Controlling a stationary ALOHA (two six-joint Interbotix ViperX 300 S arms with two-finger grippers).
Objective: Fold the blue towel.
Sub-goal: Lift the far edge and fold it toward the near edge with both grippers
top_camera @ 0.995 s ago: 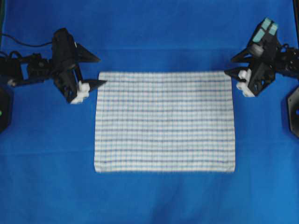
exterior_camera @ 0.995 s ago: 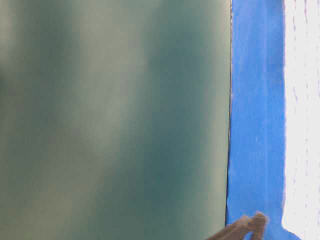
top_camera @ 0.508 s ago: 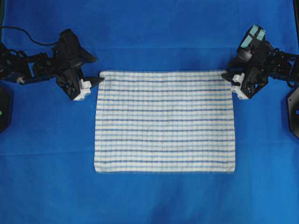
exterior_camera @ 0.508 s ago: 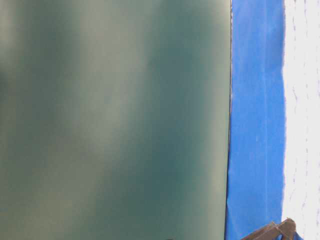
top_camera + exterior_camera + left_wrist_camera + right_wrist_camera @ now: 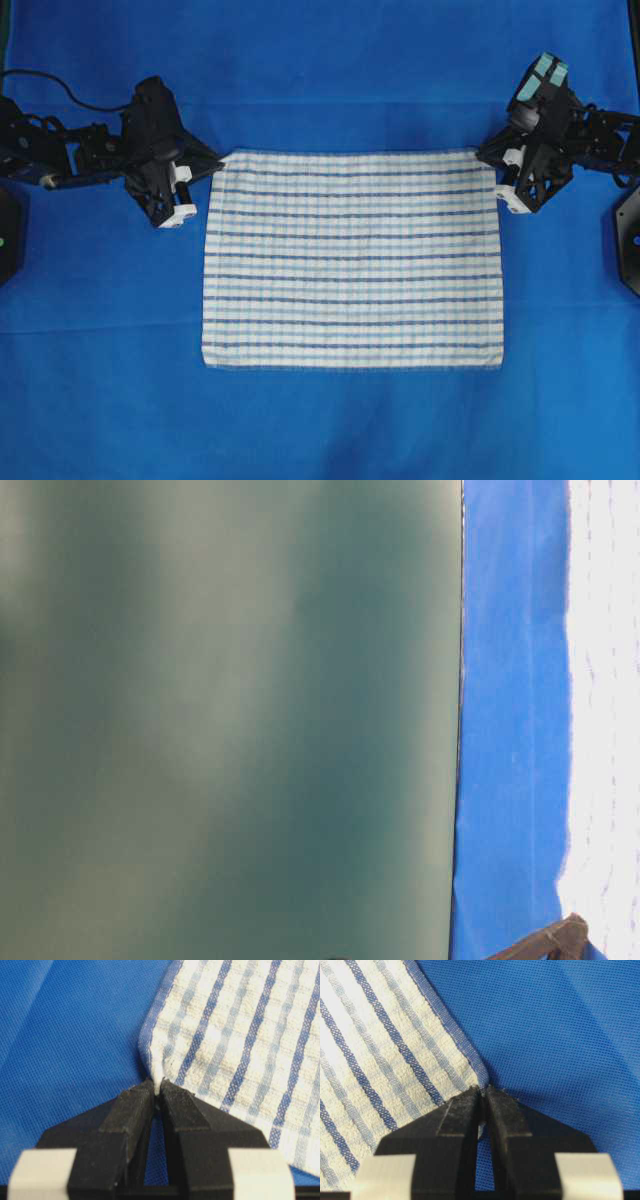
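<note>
The blue towel [image 5: 352,258], white with blue stripes, lies flat and spread out in the overhead view. At its far left corner, my left gripper [image 5: 214,165] is shut on the towel; the left wrist view shows the corner [image 5: 156,1077] pinched between the black fingertips [image 5: 134,1102]. My right gripper [image 5: 488,160] is shut on the far right corner [image 5: 481,1077], seen in the right wrist view between the closed fingers [image 5: 505,1105]. The table-level view shows only a bright strip of the blue towel [image 5: 605,730] at the right edge.
A plain blue table covering [image 5: 320,80] lies under everything. A dark panel [image 5: 230,720] fills most of the table-level view. Black stands sit at the overhead view's left edge [image 5: 8,235] and right edge [image 5: 628,240].
Both grippers moved in to the towel's far corners and went from open to shut on them. The towel has stayed flat.
</note>
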